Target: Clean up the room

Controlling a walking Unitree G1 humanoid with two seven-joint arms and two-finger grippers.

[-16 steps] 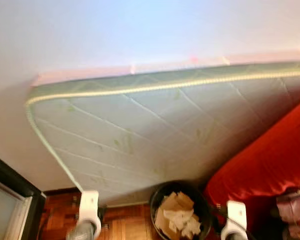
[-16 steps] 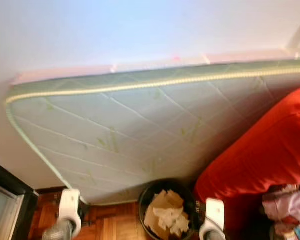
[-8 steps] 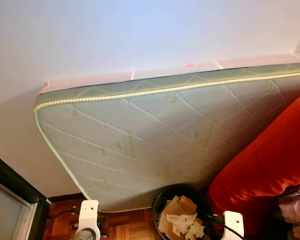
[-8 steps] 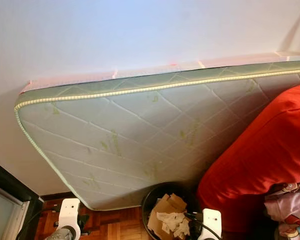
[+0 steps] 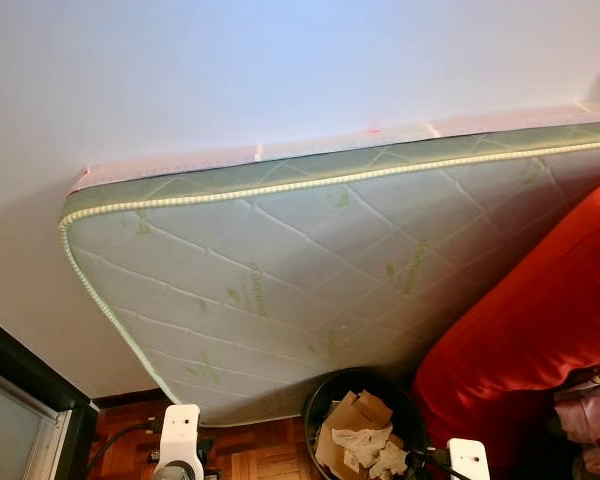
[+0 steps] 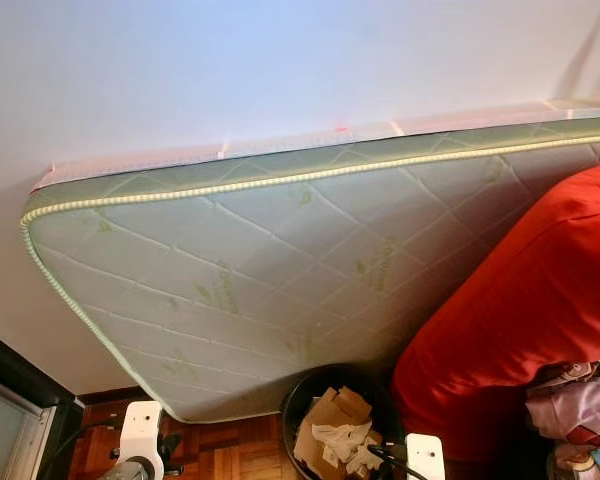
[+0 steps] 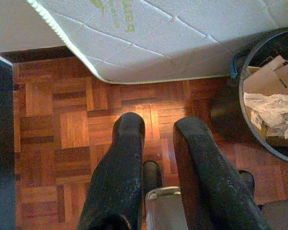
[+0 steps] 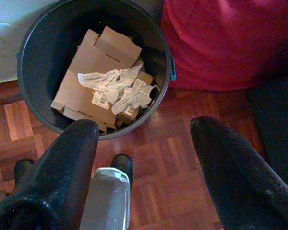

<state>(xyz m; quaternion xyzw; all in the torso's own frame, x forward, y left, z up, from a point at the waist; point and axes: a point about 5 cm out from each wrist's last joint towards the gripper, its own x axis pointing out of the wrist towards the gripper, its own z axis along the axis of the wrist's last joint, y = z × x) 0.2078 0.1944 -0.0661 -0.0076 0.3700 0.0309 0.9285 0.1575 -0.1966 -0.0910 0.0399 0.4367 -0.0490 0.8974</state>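
Observation:
A round black bin (image 8: 22, 67) stands on the parquet floor, holding flattened cardboard (image 8: 81, 72) and crumpled white paper (image 8: 116, 86). The bin (image 5: 320, 400) sits at the foot of a mattress, between my two arms. My right gripper (image 8: 145, 132) hangs just above the bin's near edge, wide open and holding nothing. My left gripper (image 7: 158, 129) hangs over bare parquet beside the bin (image 7: 241, 81), open with a narrow gap between its fingers and nothing in it.
A pale green quilted mattress (image 5: 310, 270) leans against the white wall. A large red cushion (image 5: 540, 320) lies right of the bin, with pink clothes (image 5: 592, 408) at its foot. A dark door frame (image 5: 20, 385) stands at the left.
The camera has shifted and the blur has gone; my arms sit lower in the picture. The bin and its contents look the same.

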